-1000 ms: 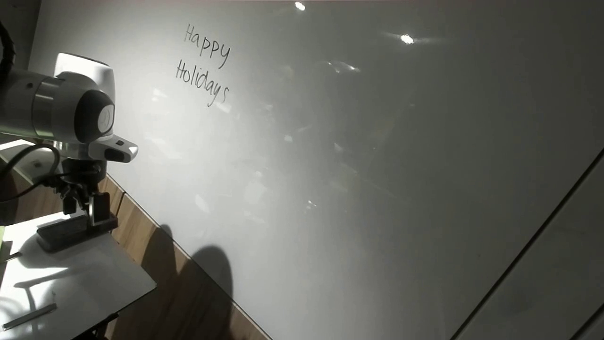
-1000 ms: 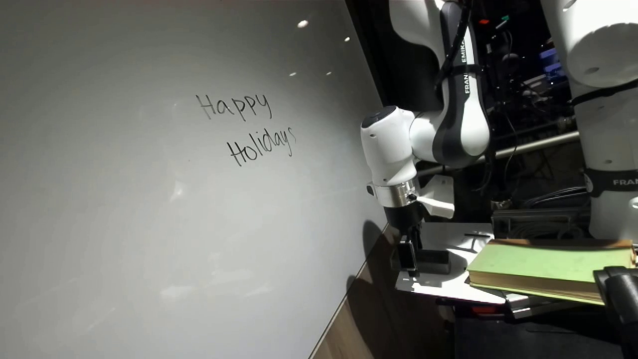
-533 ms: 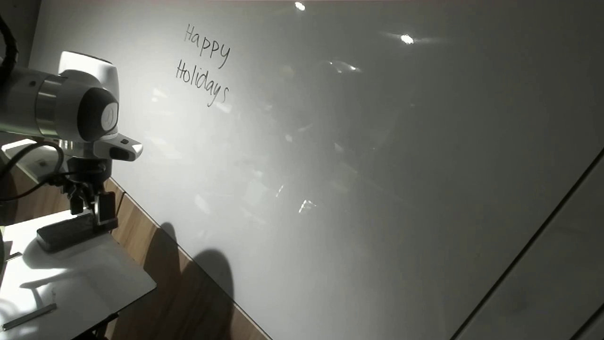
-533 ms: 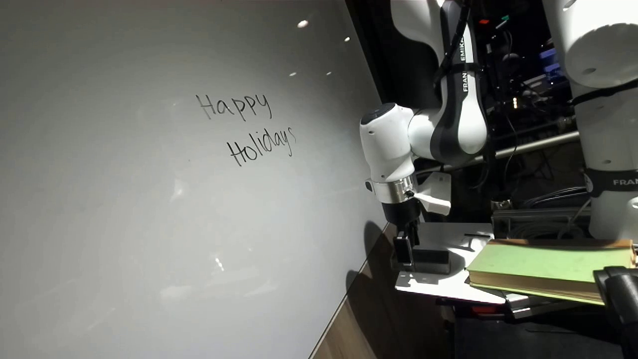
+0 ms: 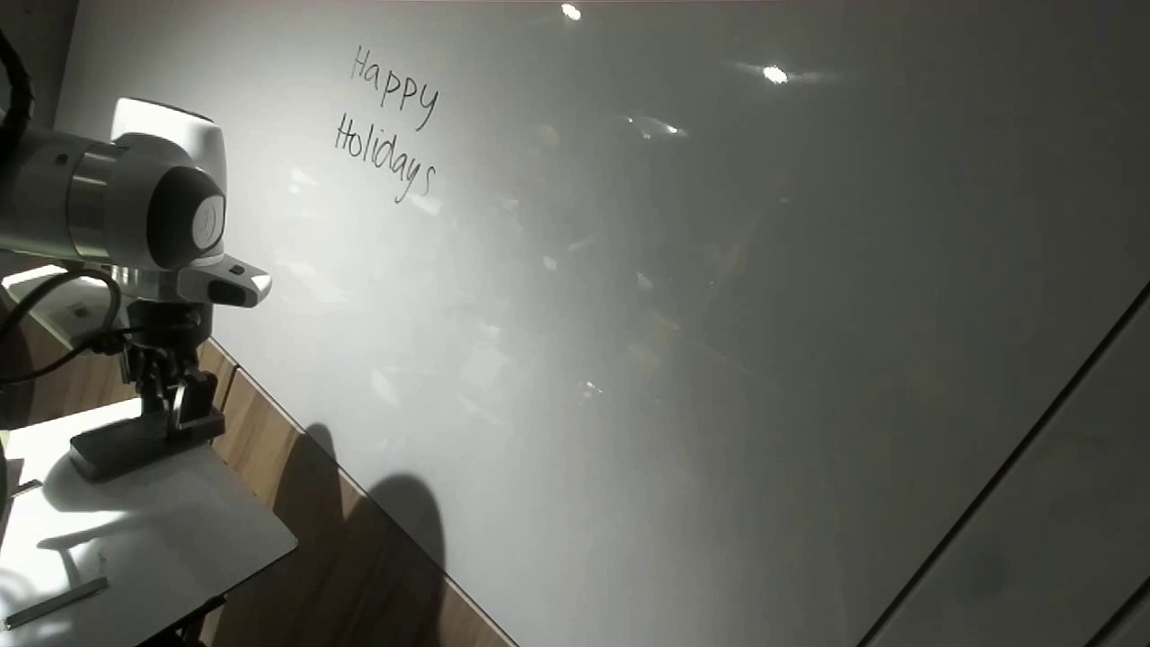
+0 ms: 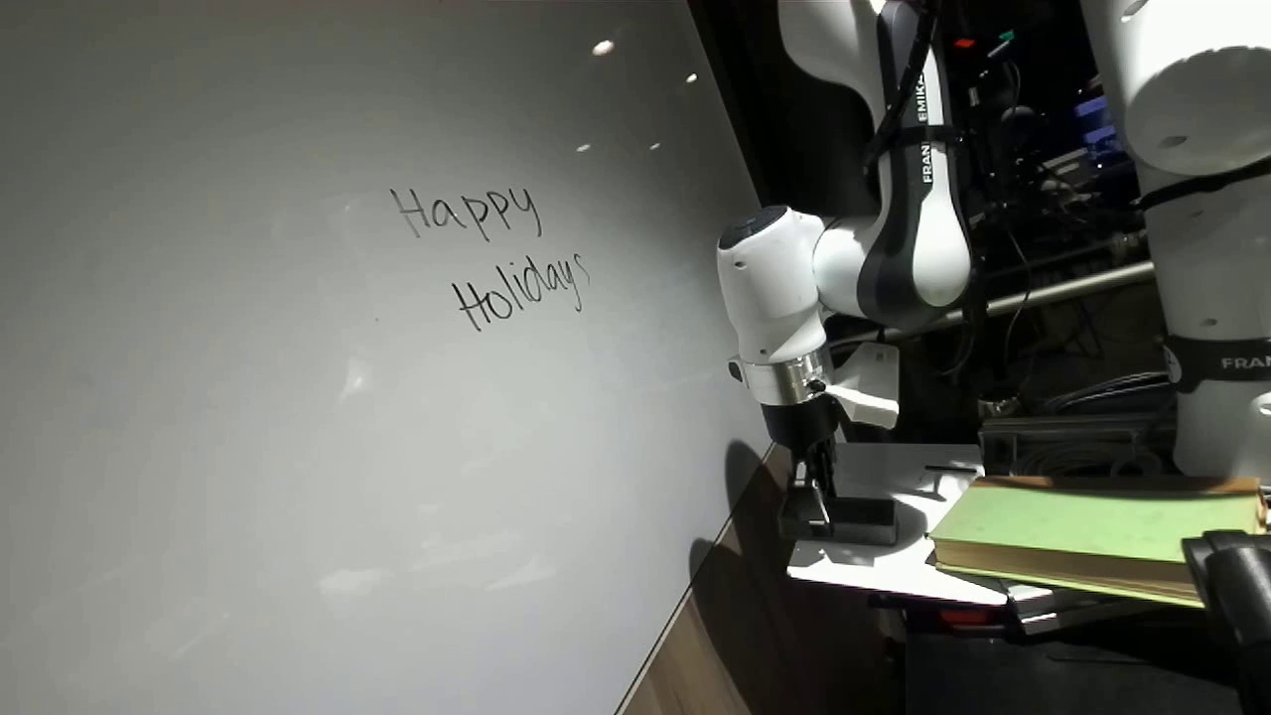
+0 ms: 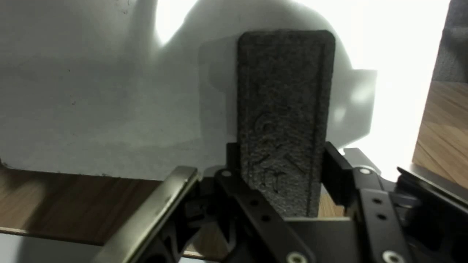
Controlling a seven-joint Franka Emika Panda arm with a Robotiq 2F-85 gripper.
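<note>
Clasping the dark whiteboard eraser (image 7: 285, 87) by both long sides, the tool (image 7: 280, 159) is toward its six-o'clock end in the wrist view, and the eraser lies on the white surface (image 7: 117, 95).

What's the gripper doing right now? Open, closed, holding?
Gripper: closed on the dark block, jaws against both long sides; whether it bears the block's weight can't be told.
</note>
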